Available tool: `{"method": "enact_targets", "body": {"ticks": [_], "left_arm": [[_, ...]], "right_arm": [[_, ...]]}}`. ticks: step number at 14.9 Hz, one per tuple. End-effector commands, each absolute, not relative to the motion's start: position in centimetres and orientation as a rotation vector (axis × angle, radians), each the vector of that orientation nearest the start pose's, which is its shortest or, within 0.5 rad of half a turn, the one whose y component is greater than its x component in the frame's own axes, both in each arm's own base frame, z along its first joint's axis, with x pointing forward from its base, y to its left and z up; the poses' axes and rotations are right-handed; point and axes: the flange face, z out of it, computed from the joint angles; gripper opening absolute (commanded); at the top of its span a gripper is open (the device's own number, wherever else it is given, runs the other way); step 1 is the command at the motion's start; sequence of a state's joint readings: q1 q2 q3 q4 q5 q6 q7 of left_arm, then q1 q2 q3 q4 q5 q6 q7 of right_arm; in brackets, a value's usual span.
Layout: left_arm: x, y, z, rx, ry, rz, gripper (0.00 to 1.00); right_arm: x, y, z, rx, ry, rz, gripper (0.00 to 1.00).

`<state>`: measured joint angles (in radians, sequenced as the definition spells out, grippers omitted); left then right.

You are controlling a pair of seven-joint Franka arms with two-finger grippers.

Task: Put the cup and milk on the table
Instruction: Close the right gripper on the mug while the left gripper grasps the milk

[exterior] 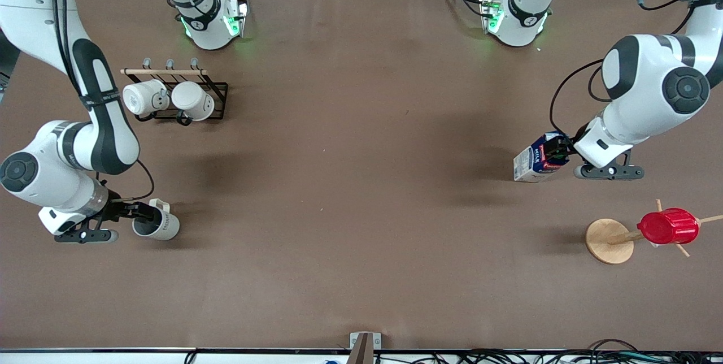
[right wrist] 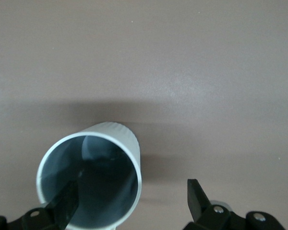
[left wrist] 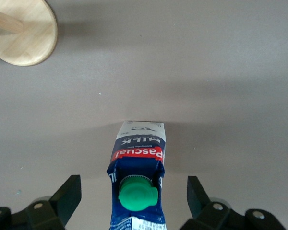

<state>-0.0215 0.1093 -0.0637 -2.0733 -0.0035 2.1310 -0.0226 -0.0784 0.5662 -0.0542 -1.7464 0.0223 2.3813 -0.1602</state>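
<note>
Between the left gripper's (left wrist: 134,201) wide-spread fingers, the milk's (left wrist: 138,179) green cap (left wrist: 138,195) is shown only by the left wrist view. One finger (right wrist: 62,203) of the open right gripper (exterior: 127,212) is seen inside the cup (right wrist: 89,179). At the milk's five o'clock, a red cup (exterior: 668,226) hangs on a wooden stand (exterior: 609,241).

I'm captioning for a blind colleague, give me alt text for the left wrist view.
The left gripper is open, its fingers on either side of a blue and white milk carton with a green cap, on the brown table. A round wooden base sits nearby.

White arms with black joint bands, black cables, green base lights.
</note>
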Motion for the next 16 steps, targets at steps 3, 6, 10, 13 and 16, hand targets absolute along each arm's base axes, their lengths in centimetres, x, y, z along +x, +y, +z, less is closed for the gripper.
{"method": "enact_targets", "body": {"ticks": [3, 6, 10, 13, 16], "left_arm": [[54.7, -4.6, 36.8, -3.148, 0.113, 0.051, 0.97], [54.2, -4.5, 36.0, -3.146, 0.111, 0.068, 0.97], [53.9, -4.5, 35.0, -3.147, 0.111, 0.046, 0.97], [53.9, -4.5, 34.4, -3.147, 0.113, 0.063, 0.94], [53.8, -4.5, 34.0, -3.146, 0.111, 0.075, 0.81]], "right_arm": [[66.7, -8.7, 23.5, -3.161, -0.045, -0.134, 0.86], [66.9, -8.7, 22.6, -3.161, -0.039, -0.153, 0.41], [67.0, -9.1, 22.7, -3.152, 0.006, -0.148, 0.00], [67.1, -8.0, 23.3, -3.141, 0.088, -0.132, 0.00], [68.0, -2.6, 28.3, -3.107, 0.181, 0.021, 0.00]]}}
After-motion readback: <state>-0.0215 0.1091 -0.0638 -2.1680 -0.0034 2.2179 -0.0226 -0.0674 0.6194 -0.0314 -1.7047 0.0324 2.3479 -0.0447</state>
